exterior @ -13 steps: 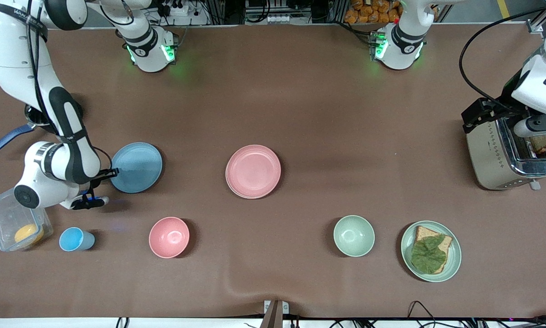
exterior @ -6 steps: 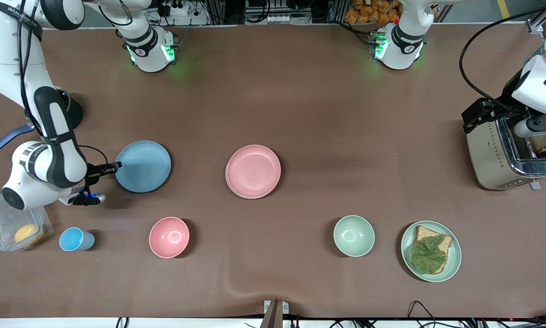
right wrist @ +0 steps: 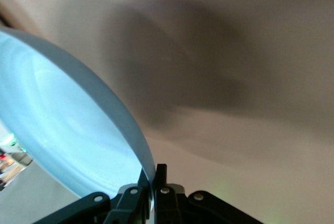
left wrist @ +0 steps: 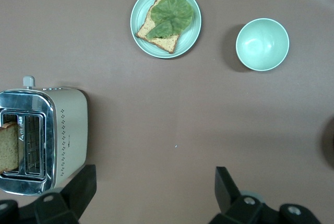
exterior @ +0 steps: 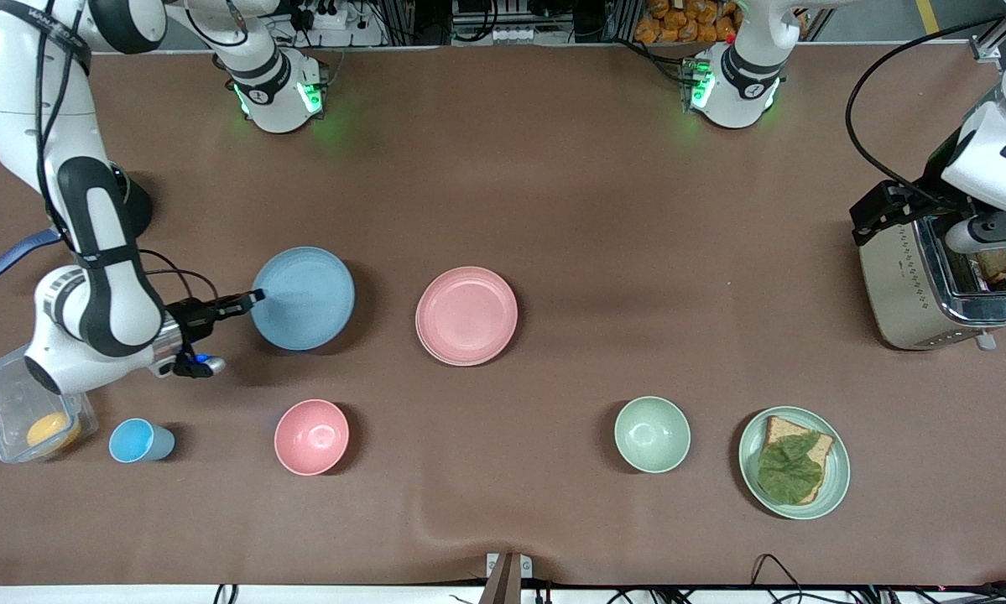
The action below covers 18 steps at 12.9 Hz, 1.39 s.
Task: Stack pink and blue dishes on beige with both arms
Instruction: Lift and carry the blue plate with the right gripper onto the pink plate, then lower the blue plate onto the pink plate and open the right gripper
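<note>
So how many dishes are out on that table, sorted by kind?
Plates: 3 (blue plate, held by its rim in the right gripper; pink plate; green plate with bread)
Bowls: 2 (pink bowl, green bowl)
Cups: 1 (blue cup)
Total: 6; a pale edge under the pink plate may be a seventh.
The left gripper waits open by the toaster.

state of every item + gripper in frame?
Light blue flat plate: lifted, rim pinched by right gripper.
Pastel pink flat plate: stacked on beige plate.
Left gripper: open, empty, above toaster.
Toaster: bread in slot.
</note>
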Available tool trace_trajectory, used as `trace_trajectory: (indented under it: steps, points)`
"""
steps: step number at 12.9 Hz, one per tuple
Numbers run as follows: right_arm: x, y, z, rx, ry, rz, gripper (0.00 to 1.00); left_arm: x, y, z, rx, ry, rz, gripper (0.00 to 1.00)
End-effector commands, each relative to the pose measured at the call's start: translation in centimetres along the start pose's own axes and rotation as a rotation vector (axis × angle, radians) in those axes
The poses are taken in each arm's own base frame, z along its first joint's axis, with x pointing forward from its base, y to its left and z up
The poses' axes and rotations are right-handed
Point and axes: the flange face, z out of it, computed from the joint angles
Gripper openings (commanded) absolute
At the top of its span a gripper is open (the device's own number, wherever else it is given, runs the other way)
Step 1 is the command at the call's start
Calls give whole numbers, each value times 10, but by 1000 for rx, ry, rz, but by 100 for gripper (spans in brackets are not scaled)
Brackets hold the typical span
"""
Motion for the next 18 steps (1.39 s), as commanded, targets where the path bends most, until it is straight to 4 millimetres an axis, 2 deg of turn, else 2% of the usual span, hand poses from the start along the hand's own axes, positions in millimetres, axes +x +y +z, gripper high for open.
trace_trajectory:
  steps: [1,3,4,8,12,14,17,18]
  points:
    - [11,-69,36,23,-46,9,0,-5,0,-2,-5,-7,4,100]
    - [20,-131,69,61,-55,-39,0,-4,0,-2,-5,-8,7,100]
    - [25,-148,82,86,-34,-51,0,-4,0,-2,-5,-8,9,100]
    - [38,-220,127,0,73,-53,0,-3,-2,0,-4,-11,6,100]
    - [44,-238,138,-31,136,-70,0,-2,2,4,-4,-18,2,100]
    - [51,-236,136,-52,199,-75,0,-2,3,4,-4,-18,3,100]
    - [50,-253,148,-70,218,-88,0,-2,3,4,-4,-18,2,100]
    - [51,-253,150,-75,215,-94,10,-2,3,4,-4,-18,2,100]
